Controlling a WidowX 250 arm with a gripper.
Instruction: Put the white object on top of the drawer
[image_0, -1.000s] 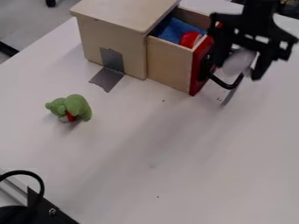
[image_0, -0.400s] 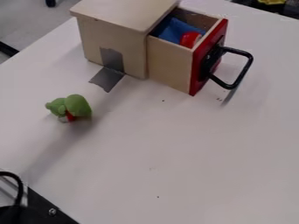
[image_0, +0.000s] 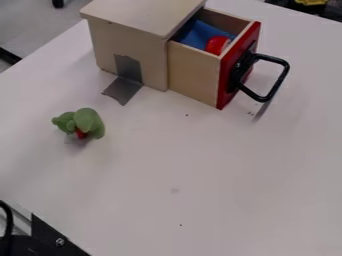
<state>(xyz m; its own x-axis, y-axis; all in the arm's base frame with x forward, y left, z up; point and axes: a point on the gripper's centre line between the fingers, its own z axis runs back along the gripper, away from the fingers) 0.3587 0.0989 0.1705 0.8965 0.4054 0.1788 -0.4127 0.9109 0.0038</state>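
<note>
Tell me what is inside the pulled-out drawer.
The drawer holds something blue and a rounded red object nearer its front. Their lower parts are hidden behind its side, and anything farther back is covered by the wooden cabinet.

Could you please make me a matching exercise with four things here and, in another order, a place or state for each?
Things:
1. Green toy
2. Blue item
3. Handle
4. Drawer

Places or states:
A. Pulled open
B. On the table, apart from the box
C. Black, fixed to the red front
D. Inside the drawer

Right pairs: 1-B, 2-D, 3-C, 4-A
</note>
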